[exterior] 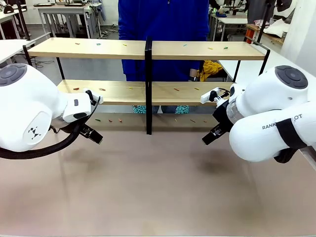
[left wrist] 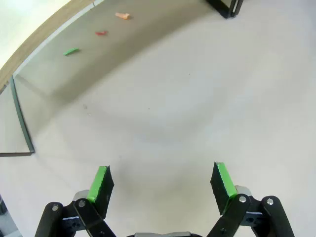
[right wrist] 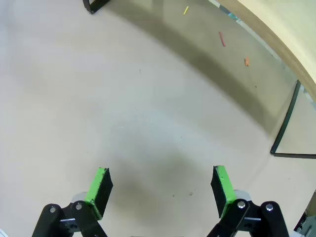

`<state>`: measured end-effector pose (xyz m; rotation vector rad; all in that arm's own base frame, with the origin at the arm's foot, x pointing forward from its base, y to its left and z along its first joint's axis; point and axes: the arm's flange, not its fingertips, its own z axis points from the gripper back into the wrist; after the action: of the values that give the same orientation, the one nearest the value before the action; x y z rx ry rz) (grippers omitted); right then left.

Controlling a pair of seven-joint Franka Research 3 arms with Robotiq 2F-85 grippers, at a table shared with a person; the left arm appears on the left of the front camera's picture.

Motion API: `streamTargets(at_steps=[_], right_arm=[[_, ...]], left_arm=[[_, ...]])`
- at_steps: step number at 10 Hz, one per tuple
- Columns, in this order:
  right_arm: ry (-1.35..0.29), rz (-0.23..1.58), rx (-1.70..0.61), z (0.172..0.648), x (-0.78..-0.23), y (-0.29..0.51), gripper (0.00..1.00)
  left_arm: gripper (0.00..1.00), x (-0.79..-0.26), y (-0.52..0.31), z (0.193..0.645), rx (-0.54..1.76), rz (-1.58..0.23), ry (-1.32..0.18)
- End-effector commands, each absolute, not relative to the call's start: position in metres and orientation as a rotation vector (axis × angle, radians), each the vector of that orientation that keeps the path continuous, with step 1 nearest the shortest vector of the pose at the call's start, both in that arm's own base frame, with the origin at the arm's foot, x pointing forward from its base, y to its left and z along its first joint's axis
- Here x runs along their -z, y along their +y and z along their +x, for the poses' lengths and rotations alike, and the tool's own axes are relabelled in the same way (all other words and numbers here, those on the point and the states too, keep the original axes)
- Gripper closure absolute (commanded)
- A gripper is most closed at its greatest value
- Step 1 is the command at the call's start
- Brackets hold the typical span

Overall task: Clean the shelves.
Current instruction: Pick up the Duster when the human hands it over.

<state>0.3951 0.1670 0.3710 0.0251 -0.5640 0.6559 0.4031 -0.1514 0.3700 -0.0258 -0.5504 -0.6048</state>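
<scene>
The shelves [exterior: 197, 50] run across the upper half of the front view, nearly from edge to edge. There are two light-wood boards in a thin black frame, split by a black central post [exterior: 148, 84] that stands on the table [exterior: 158, 192]. Below them, the whole lower half of that view is bare table, open between the two arms and down to the bottom edge.

The left tool [left wrist: 163, 180] hangs wide, nothing between its green pads [left wrist: 101, 183], over bare table. The frame's corner leg [left wrist: 22, 128] stands at the left edge of the left wrist view and the post's foot is at its top right.

The right tool [right wrist: 163, 182] is spread just as wide and also grips nothing. In the right wrist view the post's foot is at top left and a frame leg [right wrist: 287, 123] at the right edge.

Small coloured scraps [exterior: 75, 89] lie scattered along both boards. More lie on the table in the shadow under the lower board, including green, red and orange bits at the top left of the left wrist view.

A person in a blue top [exterior: 165, 19] stands behind the shelves at top centre.

The right arm [exterior: 276, 106] carries grey lettering, "RANK" and then "OT", with a black strap [exterior: 289, 134] across the middle. The left arm [exterior: 29, 108] bears a small black mark.
</scene>
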Motion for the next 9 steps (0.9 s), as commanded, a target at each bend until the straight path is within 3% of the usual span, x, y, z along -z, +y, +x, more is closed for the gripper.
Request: streamTargets(at_steps=[1,9], right_arm=[[-0.564,0.026,-0.655,0.3951,-0.3710,0.1670,0.00],[-0.564,0.026,-0.655,0.3951,-0.3710,0.1670,0.00]], left_arm=[[0.00,-0.3702,-0.1515,0.4031,0.605,-0.026,-0.551],[0.00,-0.3702,-0.1515,0.4031,0.605,-0.026,-0.551]])
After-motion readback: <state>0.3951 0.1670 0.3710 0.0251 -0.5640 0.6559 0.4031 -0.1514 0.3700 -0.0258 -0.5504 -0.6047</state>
